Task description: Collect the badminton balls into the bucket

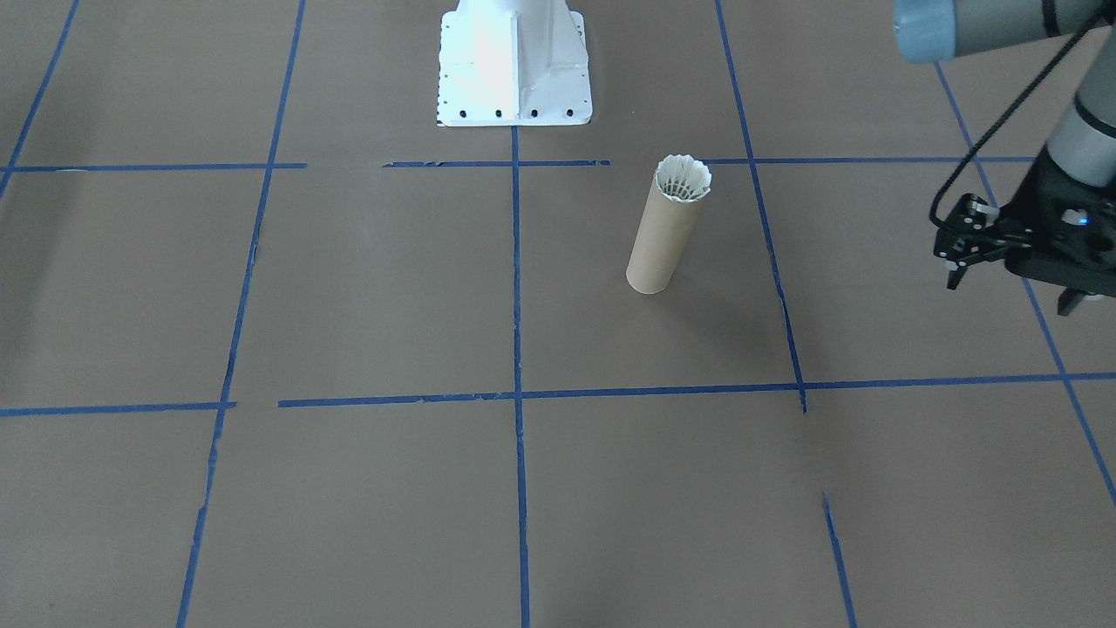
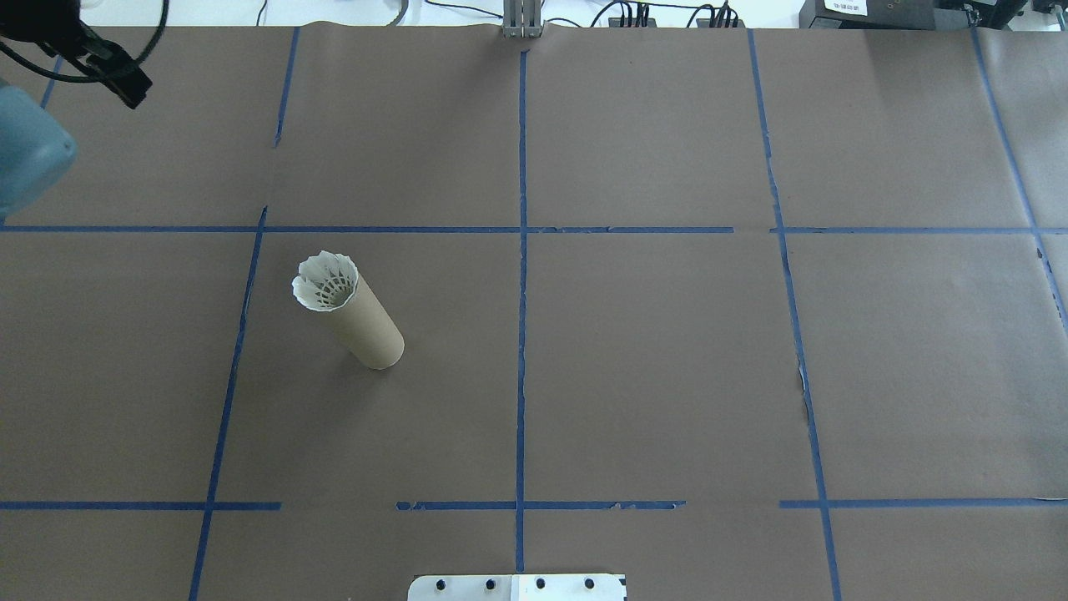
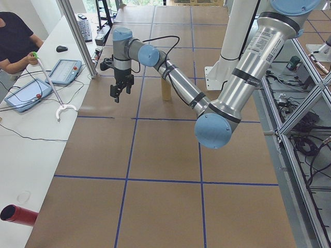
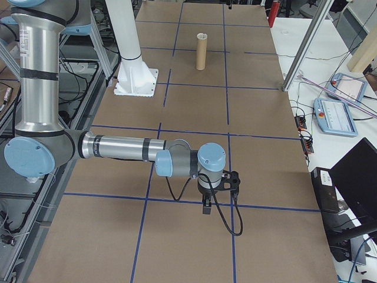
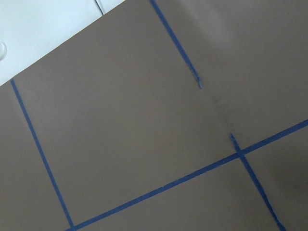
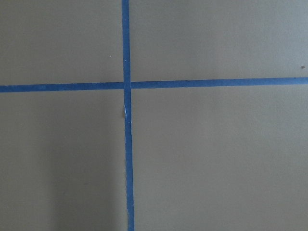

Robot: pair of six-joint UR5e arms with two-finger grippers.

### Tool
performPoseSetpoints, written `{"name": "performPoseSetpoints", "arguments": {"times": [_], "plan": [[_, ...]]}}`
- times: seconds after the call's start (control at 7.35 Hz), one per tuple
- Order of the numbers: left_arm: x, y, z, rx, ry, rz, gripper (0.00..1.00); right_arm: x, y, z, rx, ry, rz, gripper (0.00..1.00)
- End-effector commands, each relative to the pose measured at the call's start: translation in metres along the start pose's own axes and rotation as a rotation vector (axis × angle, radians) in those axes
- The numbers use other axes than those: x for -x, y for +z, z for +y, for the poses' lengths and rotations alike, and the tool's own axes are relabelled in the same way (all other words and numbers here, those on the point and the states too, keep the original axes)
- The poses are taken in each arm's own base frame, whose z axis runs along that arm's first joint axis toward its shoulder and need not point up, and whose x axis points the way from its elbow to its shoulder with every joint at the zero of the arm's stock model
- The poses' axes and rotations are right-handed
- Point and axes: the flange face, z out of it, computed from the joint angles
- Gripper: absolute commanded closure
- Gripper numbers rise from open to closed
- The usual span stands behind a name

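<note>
The big brown table (image 2: 667, 376) with its blue tape lines (image 2: 522, 334) fills every view, and almost nothing lies on it. The tall tan bucket (image 2: 369, 327) stands upright in the left middle of the overhead view, and right of the middle in the front view. It stands straight so its open mouth faces up and things can drop in. The white badminton ball (image 2: 325, 282) sits in that mouth, tip down. Its feather skirt spreads wider than the rim, so it looks caught there and the feathers poke out at the top. No other ball shows on the table, so the job looks done or nearly done. The left gripper (image 1: 975, 255) hangs at the right edge of the front view, above the table and well apart from the bucket, which is to its left in that view. Its fingers (image 1: 956, 276) look spread a little and nothing is between them. It seems to be parked out of the way. The right gripper (image 4: 208, 205) shows only in the side view, in the lower middle of the frame, pointing down over a tape cross, far from the bucket at the top. I cannot tell if it is spread or closed. The white pedestal base (image 1: 514, 65) sits at the top middle of the front view.
</note>
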Motion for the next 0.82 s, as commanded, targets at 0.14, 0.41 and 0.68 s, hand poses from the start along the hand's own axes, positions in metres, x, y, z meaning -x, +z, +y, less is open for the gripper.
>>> {"name": "performPoseSetpoints", "arguments": {"times": [0.14,0.41,0.68], "plan": [[0.143,0.07,0.072,0.092,-0.248,0.095,0.0,0.0,0.0,0.0,0.0,0.0,0.0,0.0],[0.236,0.104,0.137,0.159,-0.274,0.119,0.0,0.0,0.0,0.0,0.0,0.0,0.0,0.0],[0.247,0.132,0.182,0.205,-0.311,0.13,0.0,0.0,0.0,0.0,0.0,0.0,0.0,0.0]]}}
